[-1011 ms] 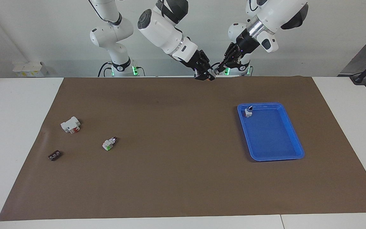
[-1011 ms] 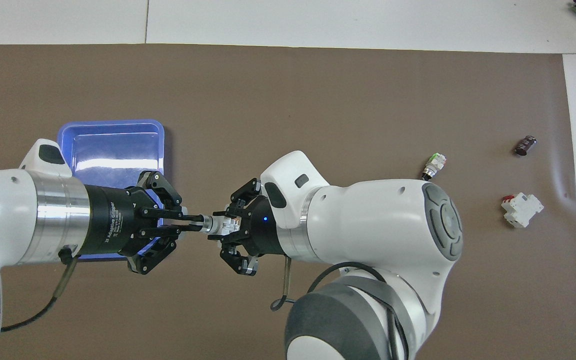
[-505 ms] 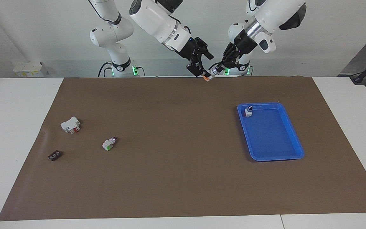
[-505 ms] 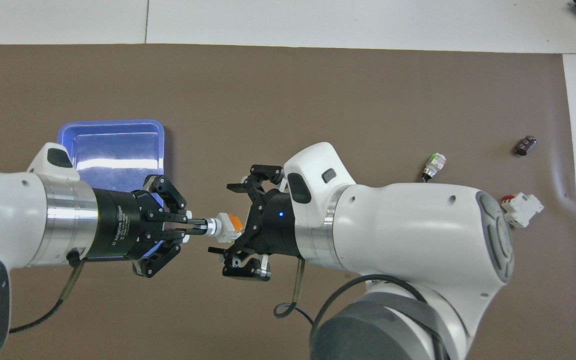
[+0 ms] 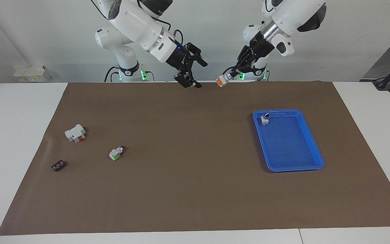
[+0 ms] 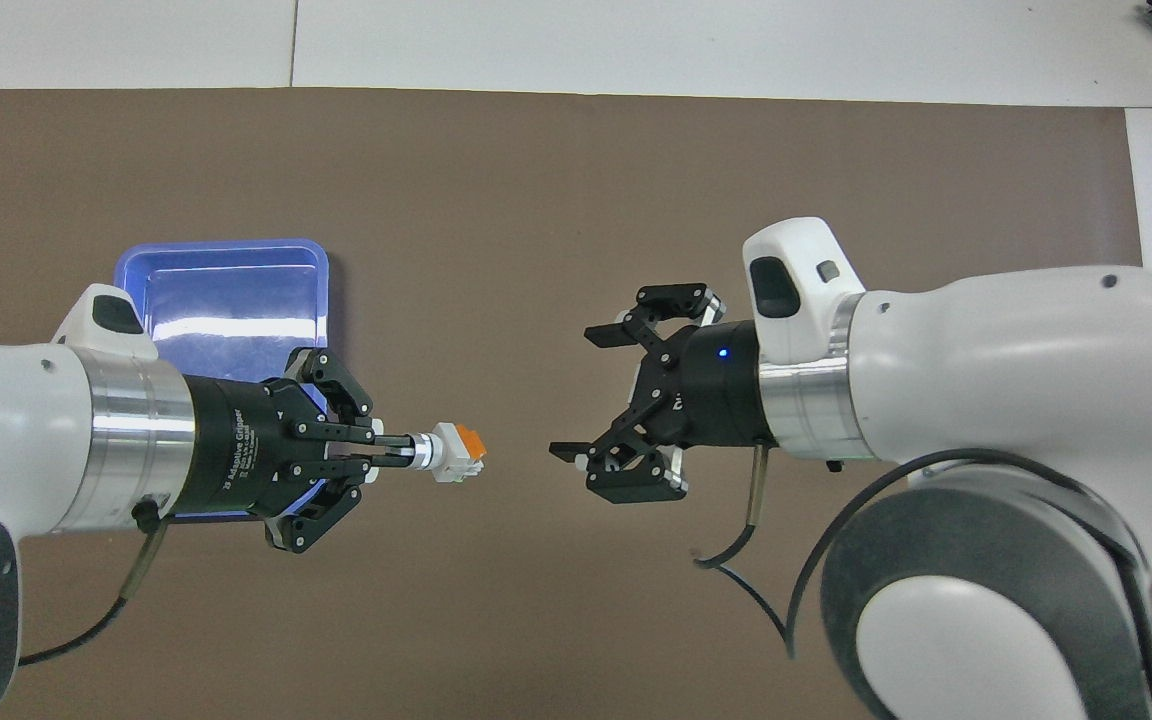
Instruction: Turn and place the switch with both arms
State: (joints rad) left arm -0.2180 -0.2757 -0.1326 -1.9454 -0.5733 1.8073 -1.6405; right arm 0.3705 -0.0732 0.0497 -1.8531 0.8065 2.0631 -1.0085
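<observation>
left gripper (image 6: 391, 452) pinches the switch (image 6: 456, 453) mid-frame, long axis pointing sideways, tray (image 6: 221, 262) just above-left; right gripper (image 6: 601, 400) spread wide, empty

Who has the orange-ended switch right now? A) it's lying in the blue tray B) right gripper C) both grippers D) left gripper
D: the left gripper is shut on the switch by its knob end, while the right gripper stands open and apart from it.
</observation>
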